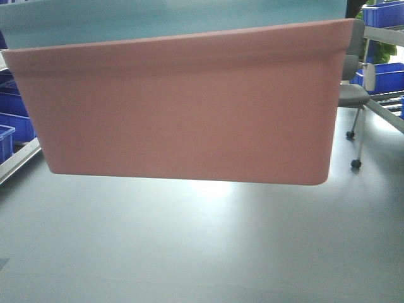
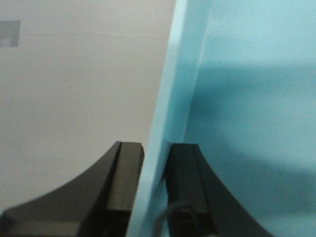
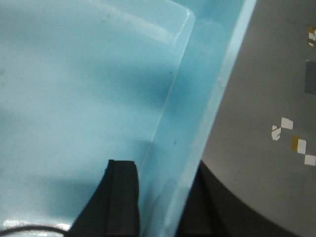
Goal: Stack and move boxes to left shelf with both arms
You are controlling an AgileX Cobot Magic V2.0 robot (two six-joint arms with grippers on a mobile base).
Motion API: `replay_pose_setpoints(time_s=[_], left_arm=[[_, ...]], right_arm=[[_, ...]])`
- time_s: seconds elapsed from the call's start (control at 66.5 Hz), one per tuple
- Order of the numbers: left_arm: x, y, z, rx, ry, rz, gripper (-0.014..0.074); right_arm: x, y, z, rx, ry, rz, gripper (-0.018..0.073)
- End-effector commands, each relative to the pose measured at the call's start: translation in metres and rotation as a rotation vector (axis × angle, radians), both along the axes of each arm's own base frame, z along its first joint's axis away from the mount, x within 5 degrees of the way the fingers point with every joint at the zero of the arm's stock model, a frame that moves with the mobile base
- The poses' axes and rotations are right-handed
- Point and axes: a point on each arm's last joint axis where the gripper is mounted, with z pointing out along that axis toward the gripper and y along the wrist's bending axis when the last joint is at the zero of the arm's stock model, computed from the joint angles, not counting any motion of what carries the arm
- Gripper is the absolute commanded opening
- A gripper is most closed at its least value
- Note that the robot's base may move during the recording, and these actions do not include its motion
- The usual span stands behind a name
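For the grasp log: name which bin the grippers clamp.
The blue bin, nested in the pink bin; the left gripper and right gripper pinch its wall.

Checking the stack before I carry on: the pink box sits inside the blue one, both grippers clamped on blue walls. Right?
Not quite: the light blue box sits inside the pink box, as the exterior front-facing view shows. The left gripper and right gripper do clamp blue walls.
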Motion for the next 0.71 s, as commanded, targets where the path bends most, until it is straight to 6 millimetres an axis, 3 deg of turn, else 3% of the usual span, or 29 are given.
replay_pose_setpoints(time_s=[0.0,0.692], left_arm=[[-0.0147,-0.0196,0.0394,-0.226,-0.117,-0.084,-0.0003],[-0.0139,-0.0187,0.0395,-0.224,-0.118,-0.081,-0.0003]], right_arm=[[-0.0033,0.0131,0.0346,0.196,-0.174,0.079,0.0056],[-0.0033,0.0129,0.0346,0.194,-0.175,0.079,0.0056]])
